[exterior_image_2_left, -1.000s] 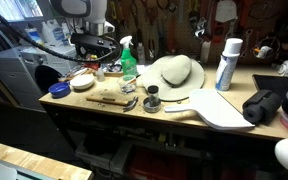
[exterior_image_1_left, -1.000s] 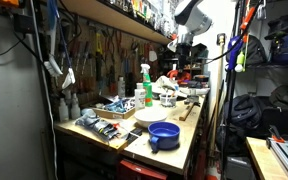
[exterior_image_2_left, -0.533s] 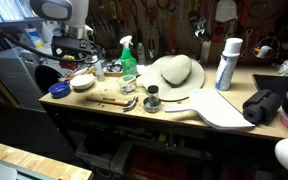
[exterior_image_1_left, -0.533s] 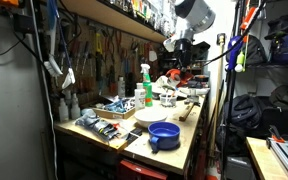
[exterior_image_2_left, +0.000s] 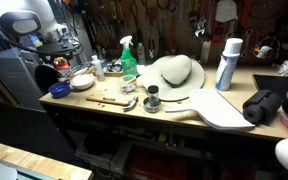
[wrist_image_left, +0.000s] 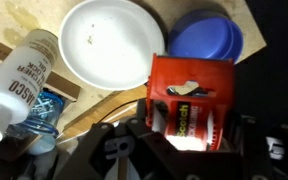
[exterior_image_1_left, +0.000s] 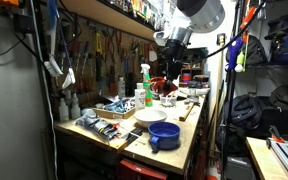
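Note:
My gripper [wrist_image_left: 184, 142] is shut on a red Scotch tape dispenser [wrist_image_left: 189, 100] and holds it above the workbench. Under it in the wrist view are a white bowl [wrist_image_left: 109, 40], a blue bowl [wrist_image_left: 206, 35] and a white bottle [wrist_image_left: 19, 75] standing upright. In both exterior views the gripper [exterior_image_1_left: 165, 82] [exterior_image_2_left: 60, 60] hangs over the end of the bench with the red dispenser [exterior_image_1_left: 164, 88] [exterior_image_2_left: 61, 64] in it, above the blue bowl [exterior_image_2_left: 59, 90] and the white bowl [exterior_image_2_left: 82, 83].
A green spray bottle [exterior_image_2_left: 129, 60], a white hat [exterior_image_2_left: 177, 72], a white spray can [exterior_image_2_left: 226, 65] and a white dustpan stand along the bench. Tools hang on the back wall. A shelf [exterior_image_1_left: 104, 15] runs overhead.
The arm has carried the red tape dispenser along the bench, away from the spray bottle, to above the blue bowl and white bowl. The grip has stayed shut.

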`<state>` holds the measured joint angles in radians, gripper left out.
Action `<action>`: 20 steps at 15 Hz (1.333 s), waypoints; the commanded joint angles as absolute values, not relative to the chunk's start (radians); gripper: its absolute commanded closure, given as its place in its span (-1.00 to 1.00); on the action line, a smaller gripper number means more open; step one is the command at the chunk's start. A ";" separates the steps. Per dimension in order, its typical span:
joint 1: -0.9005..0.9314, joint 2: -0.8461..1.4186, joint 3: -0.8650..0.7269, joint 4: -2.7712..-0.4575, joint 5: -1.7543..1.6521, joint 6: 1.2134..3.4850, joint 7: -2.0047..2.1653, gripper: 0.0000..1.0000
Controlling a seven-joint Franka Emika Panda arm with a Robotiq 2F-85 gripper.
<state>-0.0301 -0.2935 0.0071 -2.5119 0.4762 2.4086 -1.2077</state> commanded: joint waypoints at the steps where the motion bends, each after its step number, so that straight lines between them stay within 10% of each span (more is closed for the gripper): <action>1: 0.033 -0.281 0.011 -2.626 0.381 2.689 -1.216 0.13; 20: 0.005 -0.040 0.032 -2.607 0.205 3.004 -1.061 0.13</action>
<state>-0.0001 -0.0542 0.0229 -2.6225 0.2052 3.0112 -1.0846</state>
